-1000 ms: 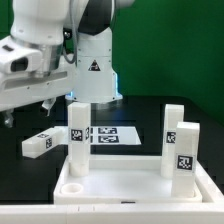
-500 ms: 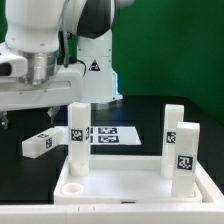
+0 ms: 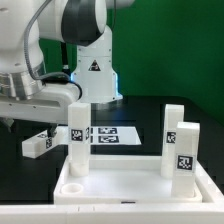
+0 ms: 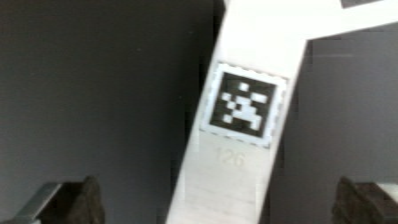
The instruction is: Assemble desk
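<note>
The white rimmed desk panel (image 3: 130, 185) lies at the front. Three white tagged legs stand upright in its corners: one on the exterior view's left (image 3: 77, 135) and two on its right (image 3: 172, 125) (image 3: 185, 150). A fourth leg (image 3: 38, 143) lies loose on the black table left of the panel. My gripper (image 3: 25, 120) hangs just above this loose leg. In the wrist view the leg (image 4: 240, 110) runs lengthwise between my fingers, tag up. My gripper (image 4: 217, 205) is open there. Both fingertips (image 4: 71, 200) stand clear of the leg's sides.
The marker board (image 3: 110, 133) lies flat behind the panel. The robot's white base (image 3: 95, 70) stands at the back. The upright left leg is close to the arm's left side.
The arm has come lower over the loose leg. The panel and the three upright legs have not moved.
</note>
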`<state>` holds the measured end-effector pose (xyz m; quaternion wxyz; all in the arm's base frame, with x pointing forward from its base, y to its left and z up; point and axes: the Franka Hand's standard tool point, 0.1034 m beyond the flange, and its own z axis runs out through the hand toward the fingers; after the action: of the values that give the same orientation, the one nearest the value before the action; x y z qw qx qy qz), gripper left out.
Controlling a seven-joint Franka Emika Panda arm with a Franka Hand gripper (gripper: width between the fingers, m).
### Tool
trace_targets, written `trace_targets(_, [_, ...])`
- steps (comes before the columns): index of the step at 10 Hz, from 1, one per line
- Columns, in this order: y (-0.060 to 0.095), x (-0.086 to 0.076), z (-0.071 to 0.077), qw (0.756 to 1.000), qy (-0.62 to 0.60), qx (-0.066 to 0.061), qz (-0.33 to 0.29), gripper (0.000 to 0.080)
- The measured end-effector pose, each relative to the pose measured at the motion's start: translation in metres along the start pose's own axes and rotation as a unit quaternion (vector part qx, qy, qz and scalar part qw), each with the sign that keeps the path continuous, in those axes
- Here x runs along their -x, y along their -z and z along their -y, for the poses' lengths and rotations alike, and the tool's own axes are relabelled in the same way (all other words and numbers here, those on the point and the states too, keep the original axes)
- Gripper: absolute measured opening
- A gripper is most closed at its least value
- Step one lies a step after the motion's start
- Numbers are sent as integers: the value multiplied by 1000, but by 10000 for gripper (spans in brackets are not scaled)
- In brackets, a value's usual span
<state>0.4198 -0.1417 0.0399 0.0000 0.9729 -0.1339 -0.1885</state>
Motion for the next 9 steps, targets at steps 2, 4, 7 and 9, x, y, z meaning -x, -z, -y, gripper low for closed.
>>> trace_targets(2, [-2,0,3,998,-66,-10,3,648])
trace_targets(4, [-6,-1,-5,982,-155,-89,55,648])
trace_targets(7, [-6,8,-4,976,-152,-113,104,648])
trace_targets(9, [-8,18,-2,967,-147,-122,171,648])
